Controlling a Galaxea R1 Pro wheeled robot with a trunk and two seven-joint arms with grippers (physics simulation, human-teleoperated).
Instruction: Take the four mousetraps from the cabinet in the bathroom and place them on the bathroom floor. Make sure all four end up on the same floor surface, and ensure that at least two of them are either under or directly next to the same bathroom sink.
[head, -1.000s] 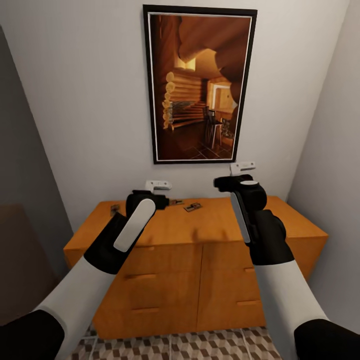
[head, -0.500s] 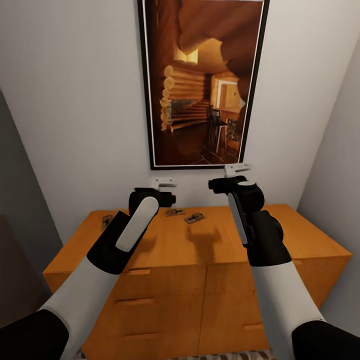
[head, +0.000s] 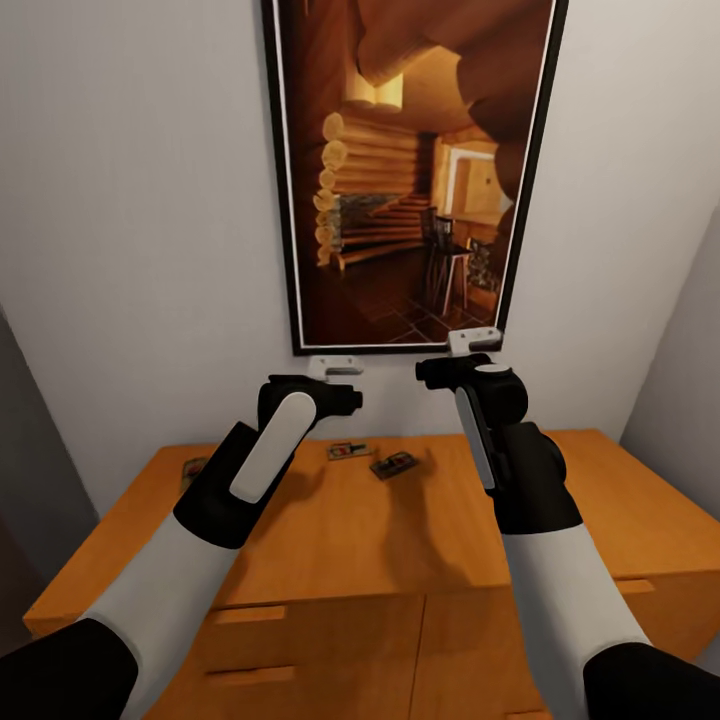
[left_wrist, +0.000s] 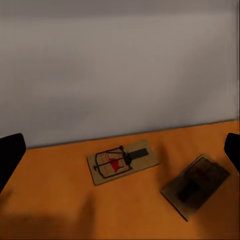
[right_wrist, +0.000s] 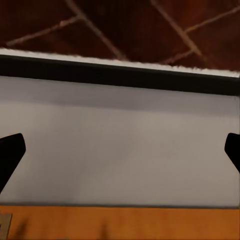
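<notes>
Two mousetraps (head: 372, 458) lie flat on the cabinet (head: 380, 530) at mid-frame, likely light, stiff and thin, best pinched across the board's long edges; left gripper (left_wrist: 120, 150) and right gripper (right_wrist: 120, 147) hover spread, empty.

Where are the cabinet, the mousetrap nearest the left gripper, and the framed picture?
cabinet (head: 360, 530): head view, bare top.
mousetrap (left_wrist: 122, 161): left wrist view, board middle.
framed picture (head: 410, 170): head view, centre of print.

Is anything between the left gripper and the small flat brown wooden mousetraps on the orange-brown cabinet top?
Nothing visible: the left gripper, jaws open, faces two mousetraps across bare cabinet top.
</notes>
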